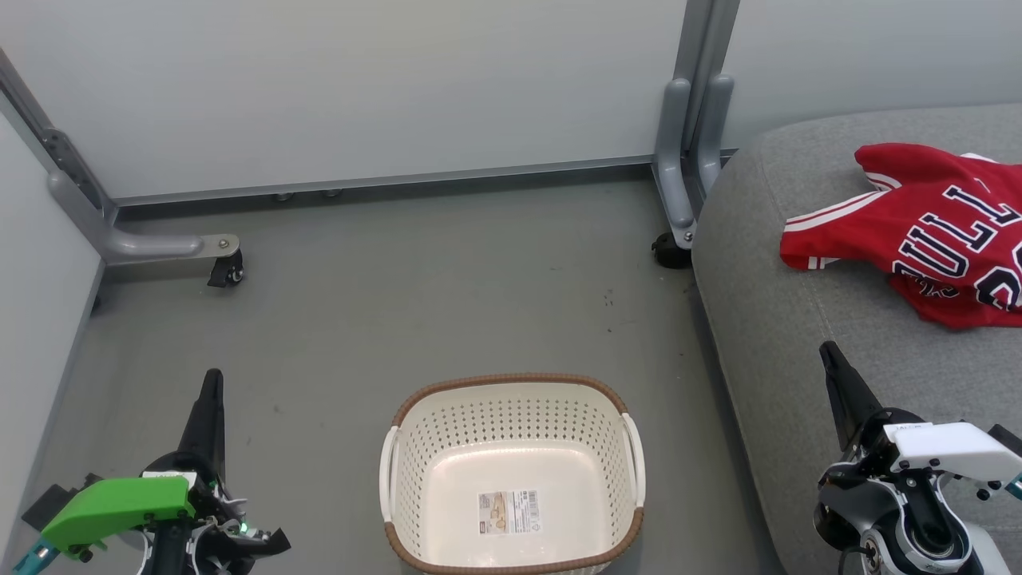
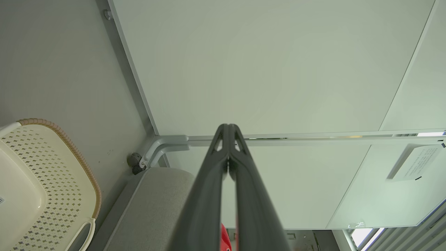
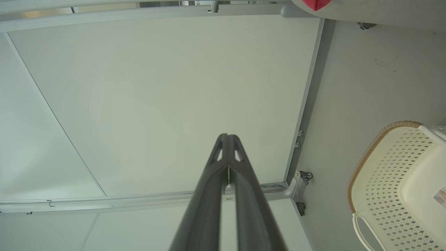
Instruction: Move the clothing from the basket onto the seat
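Looked like a lab test cell, probably: pale partition panels (image 1: 359, 88) on grey metal frames (image 1: 688, 144) with casters (image 1: 226, 274), bare grey floor (image 1: 447, 295), one grey seat (image 1: 766, 319) inside.

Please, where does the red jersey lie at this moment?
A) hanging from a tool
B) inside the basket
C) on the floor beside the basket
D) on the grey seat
D: the red jersey lies spread on the grey seat, and the basket on the floor holds no clothing.
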